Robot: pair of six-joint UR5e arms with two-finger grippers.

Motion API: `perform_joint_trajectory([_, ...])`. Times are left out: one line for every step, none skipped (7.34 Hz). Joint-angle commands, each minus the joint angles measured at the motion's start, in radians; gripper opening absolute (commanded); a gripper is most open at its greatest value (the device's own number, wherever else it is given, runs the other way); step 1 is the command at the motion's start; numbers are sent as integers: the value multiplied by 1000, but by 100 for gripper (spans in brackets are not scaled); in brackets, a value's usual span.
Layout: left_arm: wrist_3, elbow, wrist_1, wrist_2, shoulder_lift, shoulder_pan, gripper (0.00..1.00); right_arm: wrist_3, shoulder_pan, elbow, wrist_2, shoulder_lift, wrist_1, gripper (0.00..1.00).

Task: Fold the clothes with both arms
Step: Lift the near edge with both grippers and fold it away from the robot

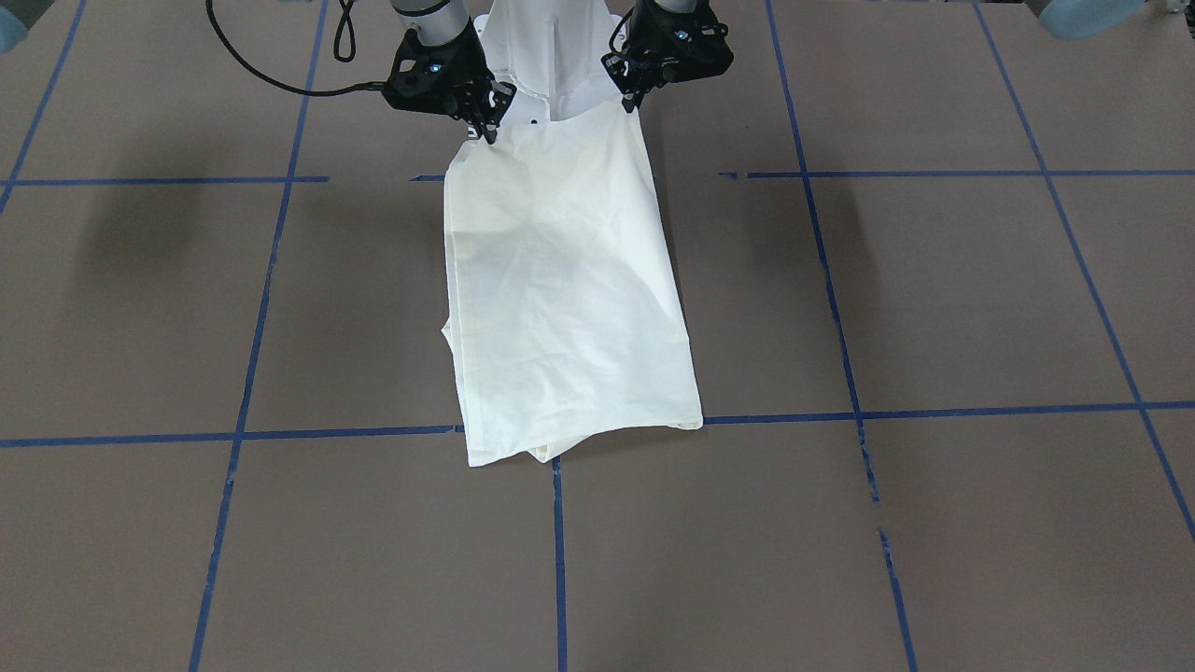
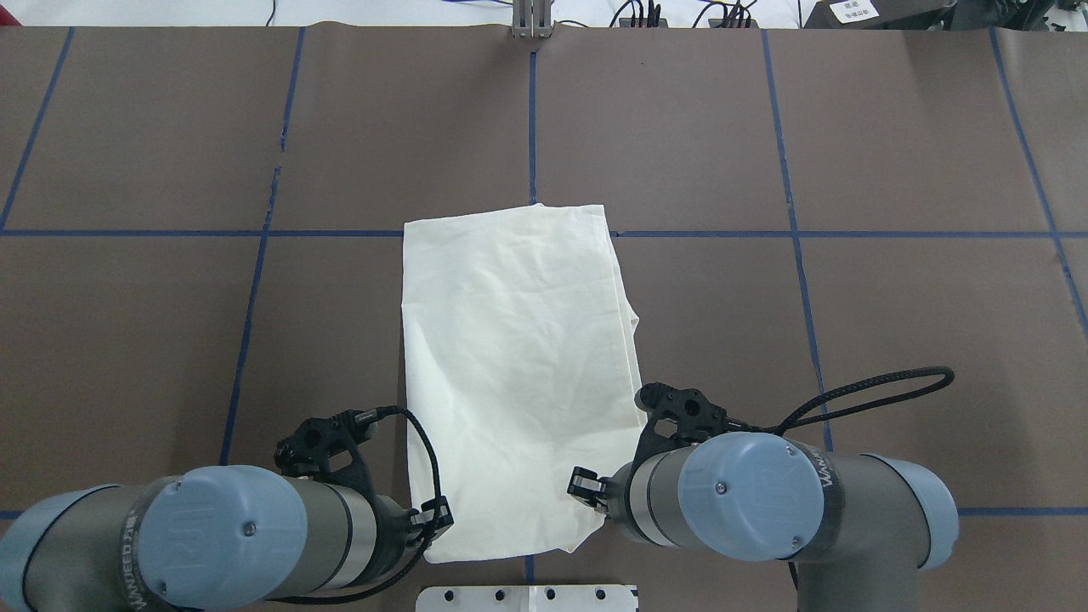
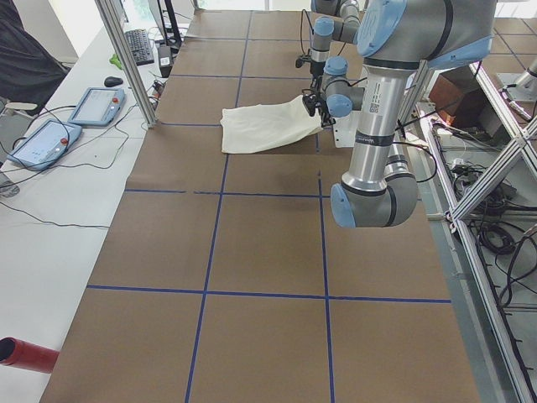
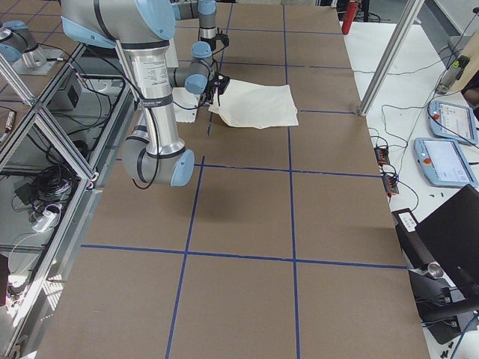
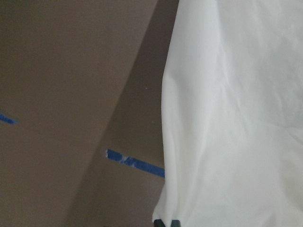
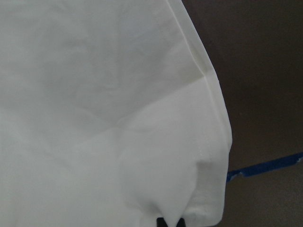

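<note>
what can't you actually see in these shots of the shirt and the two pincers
T-shirt: sleeves, neckline and underside hidden by its own folded layers; every view shows only plain cream cloth.
Left pincer: tips cut off by the left wrist view's bottom edge, covered by the left arm overhead.
Right pincer: likewise.
Both side views: grips too small.

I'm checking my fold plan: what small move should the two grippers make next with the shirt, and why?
Probably raise both corners a little together, then carry them toward the far edge. The left gripper and right gripper each pinch a near corner of the T-shirt, which lies as one long narrow panel, not yet folded in half.
</note>
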Motion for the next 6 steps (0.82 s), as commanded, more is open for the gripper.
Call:
perform_joint_trajectory([79, 19, 9, 5, -12, -22, 0, -8, 68, -18, -3, 11, 26, 0])
perform_joint_trajectory([99, 21, 9, -6, -25, -83, 0, -8, 108, -53, -1, 31, 75, 0])
perform_joint_trajectory([160, 27, 12, -8, -57, -153, 0, -6, 152, -100, -3, 64, 113, 0])
perform_joint_trajectory([199, 51, 2, -45, -69, -239, 0, -11, 195, -151, 5, 98, 124, 0])
perform_joint_trajectory([272, 94, 2, -91, -98, -314, 0, -23, 241, -194, 32, 121, 126, 0])
perform_joint_trajectory([288, 137, -5, -95, -120, -370, 0, -23, 289, -261, 61, 165, 153, 0])
